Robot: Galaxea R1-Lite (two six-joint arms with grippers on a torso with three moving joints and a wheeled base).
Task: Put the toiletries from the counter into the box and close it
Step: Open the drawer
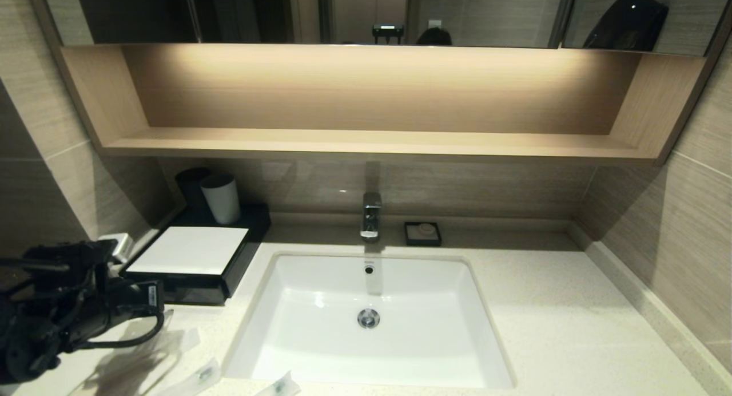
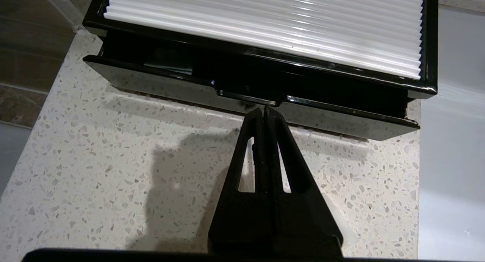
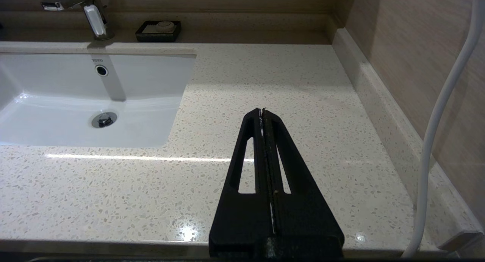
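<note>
Two slim toiletries (image 1: 201, 376) in clear wrap lie at the counter's (image 1: 572, 327) front lip, one by the basin's near left corner and another (image 1: 281, 385) a little further along that edge, both in front of and to the basin side of the left arm's fingertips and not touching them. Just past those packets, the left gripper (image 2: 264, 109) reaches toward the box (image 1: 197, 261), its two black fingers pressed flat together with nothing between them. Right at their tips sits the small notch in the middle of the glossy black drawer front (image 2: 242, 99), and whether tip and drawer actually touch I can't make out. That drawer is drawn out a short way, leaving a dark gap under the ribbed white top panel (image 2: 265, 23) beyond the fingers. Off on the other side of the white basin (image 1: 372, 316), the right gripper (image 3: 264, 111) hangs over bare speckled stone, its fingers likewise closed tight on nothing. Further back, a white cup (image 1: 221, 197) and a dark one stand behind the box, with the chrome tap (image 1: 370, 214) and a little black soap dish (image 1: 422, 233) along the wall.
</note>
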